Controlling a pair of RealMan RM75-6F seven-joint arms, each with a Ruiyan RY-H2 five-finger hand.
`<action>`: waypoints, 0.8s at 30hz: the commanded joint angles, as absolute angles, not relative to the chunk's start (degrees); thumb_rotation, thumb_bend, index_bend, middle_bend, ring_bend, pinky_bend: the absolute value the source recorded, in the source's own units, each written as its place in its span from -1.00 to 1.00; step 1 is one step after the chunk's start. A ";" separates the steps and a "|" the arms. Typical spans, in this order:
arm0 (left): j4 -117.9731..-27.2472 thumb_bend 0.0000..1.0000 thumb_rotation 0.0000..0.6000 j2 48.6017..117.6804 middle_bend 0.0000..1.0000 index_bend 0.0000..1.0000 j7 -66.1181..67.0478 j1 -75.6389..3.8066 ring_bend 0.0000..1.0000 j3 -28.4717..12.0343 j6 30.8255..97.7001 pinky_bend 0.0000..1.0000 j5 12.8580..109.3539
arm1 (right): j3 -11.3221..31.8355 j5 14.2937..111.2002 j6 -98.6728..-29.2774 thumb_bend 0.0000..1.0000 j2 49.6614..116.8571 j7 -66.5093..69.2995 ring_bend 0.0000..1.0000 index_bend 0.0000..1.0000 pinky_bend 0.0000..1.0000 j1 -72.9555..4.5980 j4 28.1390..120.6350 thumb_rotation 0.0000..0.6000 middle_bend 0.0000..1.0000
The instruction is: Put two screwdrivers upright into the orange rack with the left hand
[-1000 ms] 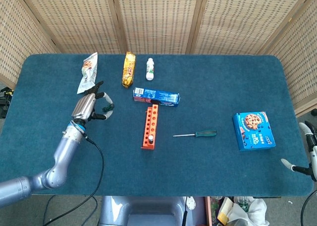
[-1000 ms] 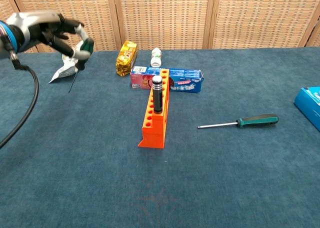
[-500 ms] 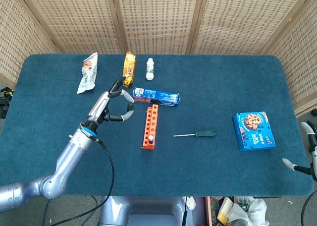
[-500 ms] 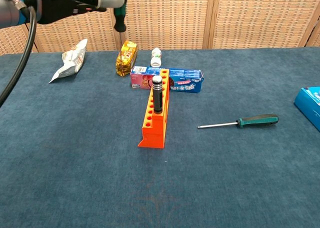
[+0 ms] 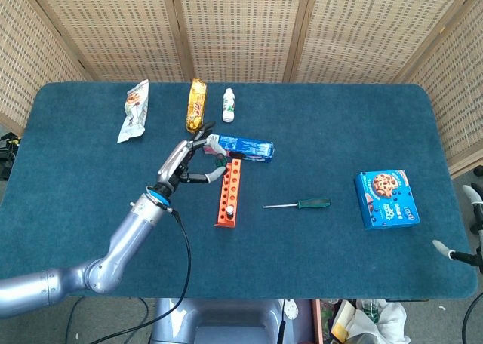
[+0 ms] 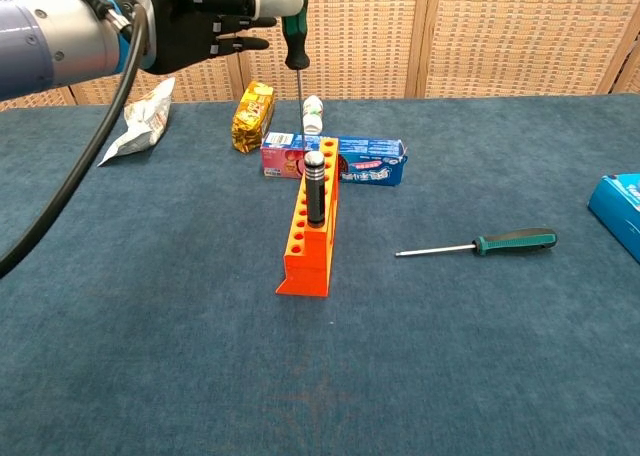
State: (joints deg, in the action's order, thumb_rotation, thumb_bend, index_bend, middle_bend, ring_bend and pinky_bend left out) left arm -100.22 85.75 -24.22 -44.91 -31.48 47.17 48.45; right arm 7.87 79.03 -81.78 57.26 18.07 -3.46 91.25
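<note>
Screwdriver (image 6: 294,38), light and stiff, hangs shaft-down in my left robot hand (image 6: 205,21), pinched by its slick handle above the orange rack (image 6: 312,229); grip firmly.

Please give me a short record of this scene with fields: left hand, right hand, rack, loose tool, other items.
left hand: left hand holds green screwdriver upright above rack
right hand: right hand at table edge, state unclear
rack: orange rack, one black tool standing in it
loose tool: second screwdriver lying flat
other items: blue box, cookie box

Bright, even light; sharp focus.
</note>
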 commanded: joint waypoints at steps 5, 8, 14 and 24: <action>-96.40 -0.18 1.00 87.89 -1.00 0.24 -26.10 -46.87 -1.00 -31.86 46.12 -1.00 48.41 | 8.26 78.15 -81.30 -1.00 57.17 18.71 -1.00 -1.00 -1.00 -3.54 90.79 1.00 -1.00; -95.18 -0.18 1.00 88.57 -1.00 0.24 -25.97 -47.70 -1.00 -31.74 45.98 -1.00 48.07 | 8.36 77.86 -81.01 -1.00 57.17 18.83 -1.00 -1.00 -1.00 -3.62 90.63 1.00 -1.00; -94.04 -0.17 1.00 88.80 -1.00 0.24 -25.28 -48.68 -1.00 -31.44 45.85 -1.00 47.54 | 8.63 77.37 -80.78 -1.00 57.07 19.51 -1.00 -1.00 -1.00 -3.61 90.31 1.00 -1.00; -92.65 -0.17 1.00 89.54 -1.00 0.24 -25.59 -49.55 -1.00 -31.25 45.65 -1.00 46.85 | 8.78 77.18 -80.76 -1.00 56.96 19.37 -1.00 -1.00 -1.00 -3.56 90.40 1.00 -1.00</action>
